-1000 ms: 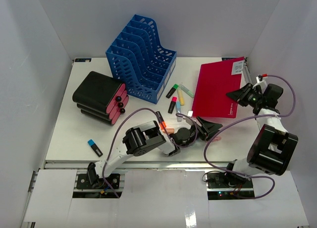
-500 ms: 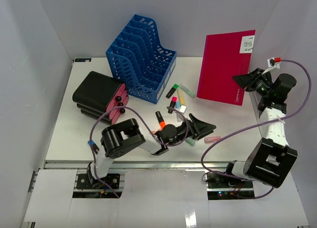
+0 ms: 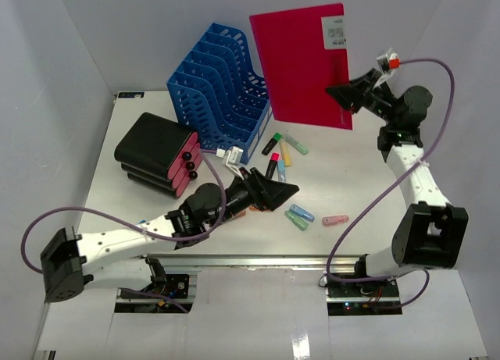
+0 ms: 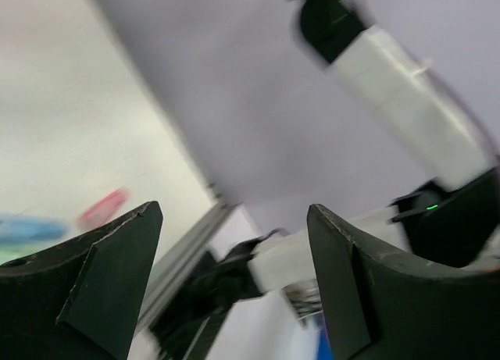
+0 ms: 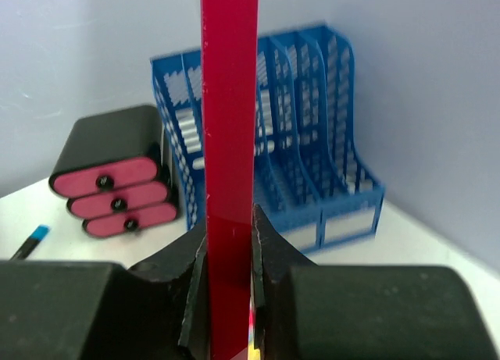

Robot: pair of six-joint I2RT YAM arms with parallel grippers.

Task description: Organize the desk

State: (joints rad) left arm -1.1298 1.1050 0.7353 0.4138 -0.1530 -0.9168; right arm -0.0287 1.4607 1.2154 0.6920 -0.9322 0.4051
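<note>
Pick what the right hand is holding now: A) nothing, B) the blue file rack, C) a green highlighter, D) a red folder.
D: the right hand has its fingers closed on the edge of the red folder, which stands upright between them.

Desk (image 3: 359,188) layout, as seen from above and behind the arms.
The file rack (image 3: 223,90) is placed at the back, left of centre, with the stack of cases (image 3: 156,153) beside it on the left, nearer the front. A cluster of markers (image 3: 283,150) is laid just right of the rack's front corner; further markers (image 3: 302,214) are laid nearer the front edge. The folder (image 3: 305,63) is held upright above the desk, right of the rack, in the right gripper (image 3: 344,94).
</note>
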